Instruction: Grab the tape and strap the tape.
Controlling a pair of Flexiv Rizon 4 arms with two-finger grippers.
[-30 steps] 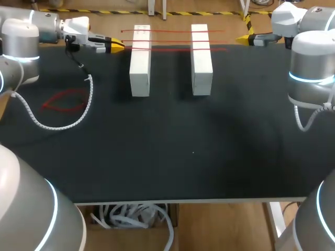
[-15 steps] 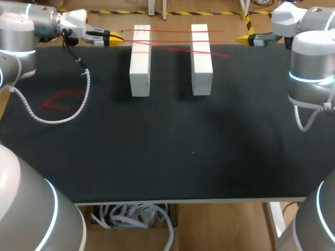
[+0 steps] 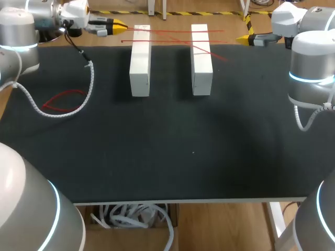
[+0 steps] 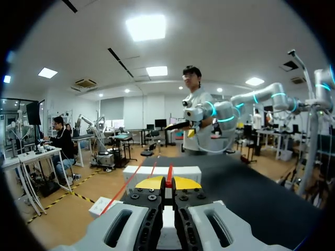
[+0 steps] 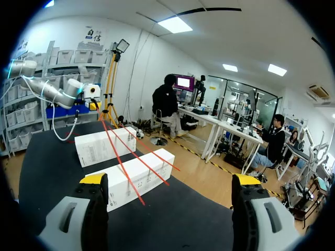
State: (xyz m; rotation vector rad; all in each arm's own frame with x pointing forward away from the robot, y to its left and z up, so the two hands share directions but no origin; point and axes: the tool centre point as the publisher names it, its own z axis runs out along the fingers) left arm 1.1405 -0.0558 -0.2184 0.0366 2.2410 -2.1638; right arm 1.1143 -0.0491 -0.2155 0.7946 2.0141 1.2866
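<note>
- My left gripper (image 3: 118, 24) has gone almost straight up over the last second, rising off the surface as it goes.
- Its fingers are pressed together, and my left wrist camera shows the red tape (image 3: 201, 50) pinched between the yellow tips and running out ahead of them.
- The strand it holds lay flat and straight across both white blocks a second ago. Now it slants from the gripper over the left block (image 3: 140, 63) and the right block (image 3: 202, 65), with its free end down on the table just past the right block.
- Two other red strands lie across the far ends of the blocks, and I see no shift in them.
- A loose red loop (image 3: 64, 102) sits on the table well to the left, untouched.
- My right gripper (image 3: 245, 38) has not moved. It hangs at the far right edge with its fingers spread wide and nothing between them.
- My read is that the grab is done and the strapping has barely begun, since the far end is unsecured and may slide off the blocks if I keep lifting.
</note>
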